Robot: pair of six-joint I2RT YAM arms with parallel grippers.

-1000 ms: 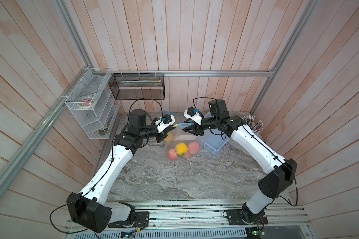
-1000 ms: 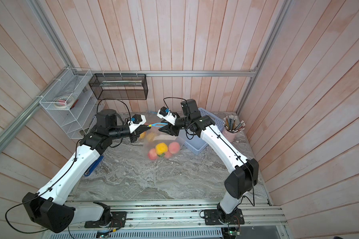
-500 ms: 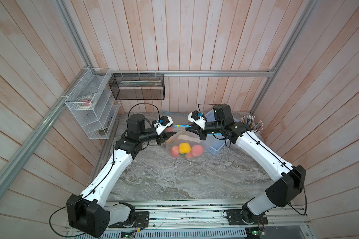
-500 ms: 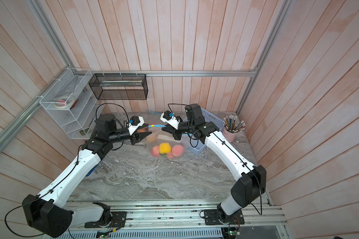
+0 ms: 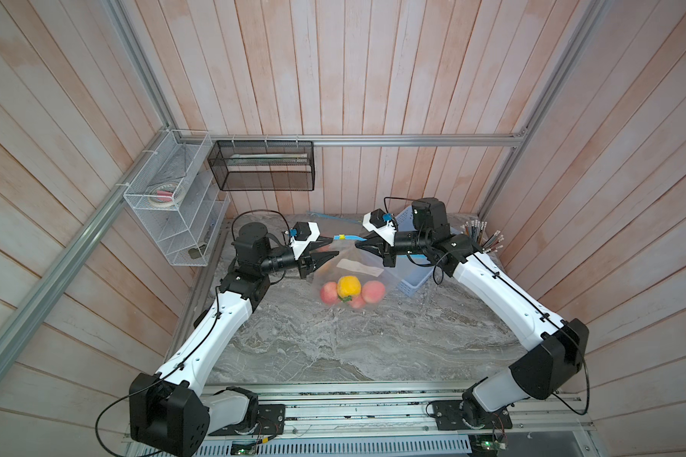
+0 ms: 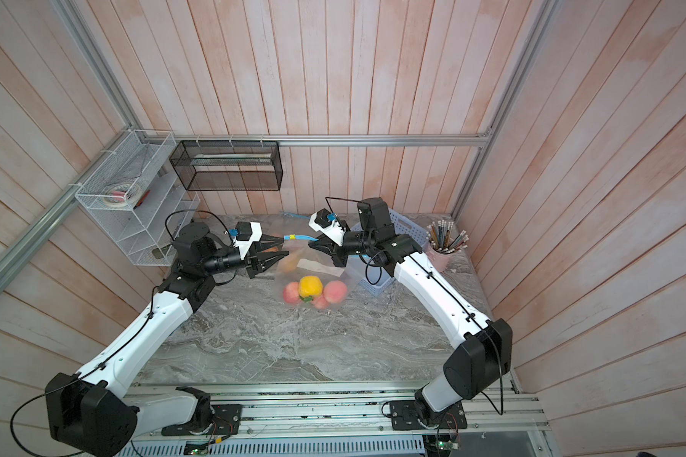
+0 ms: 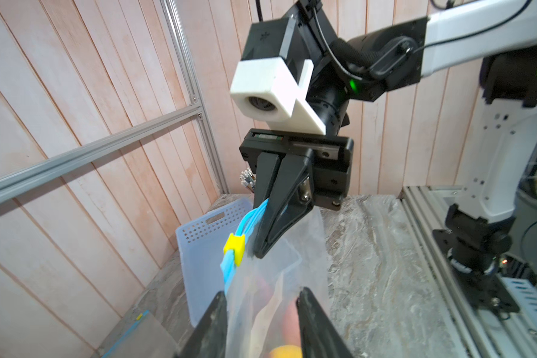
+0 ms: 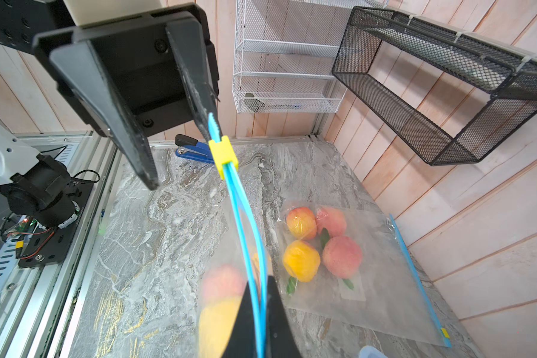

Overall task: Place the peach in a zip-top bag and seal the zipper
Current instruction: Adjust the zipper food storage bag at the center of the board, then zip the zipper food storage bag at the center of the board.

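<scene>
Left gripper (image 8: 182,161) had eased to a narrow gap by the slider (image 8: 224,153); right gripper (image 7: 259,252) now clamped the zipper (image 8: 245,217), so sealing seemed next.

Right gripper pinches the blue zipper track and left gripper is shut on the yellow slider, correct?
The left gripper is open, fingers apart by the yellow slider, as the right wrist view shows. The right gripper does pinch the blue zipper track.

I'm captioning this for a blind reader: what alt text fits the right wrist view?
The right jaws, shut, pinch the blue zipper strip of a clear bag holding fruit, its yellow slider up by the open left jaws. Beyond, a second bag of peaches lies flat on the marble table.
</scene>
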